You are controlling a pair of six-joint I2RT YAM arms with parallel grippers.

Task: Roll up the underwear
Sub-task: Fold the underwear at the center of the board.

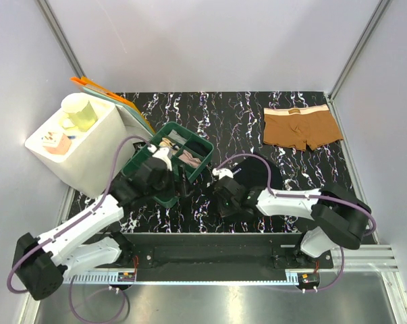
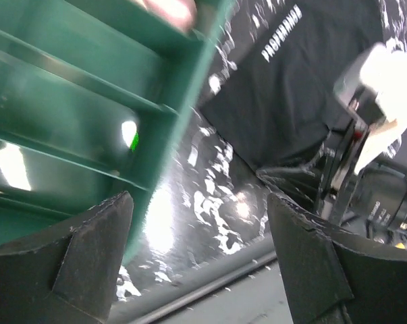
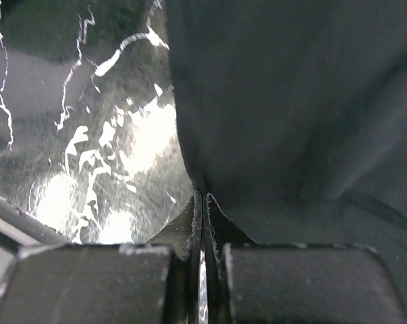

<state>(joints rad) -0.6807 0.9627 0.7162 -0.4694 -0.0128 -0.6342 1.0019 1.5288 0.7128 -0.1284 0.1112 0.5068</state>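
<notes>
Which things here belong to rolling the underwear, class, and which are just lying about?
For the job:
black underwear
brown underwear

Just lying about:
green basket
white box
pale cup
orange and teal boards

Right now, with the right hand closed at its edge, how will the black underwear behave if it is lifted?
Probably floppy: the black underwear creases toward the shut right hand, so it should drape rather than hold shape. Likely light, being thin cloth lying flat on the table. It may slip out, since only an edge seems pinched.
</notes>
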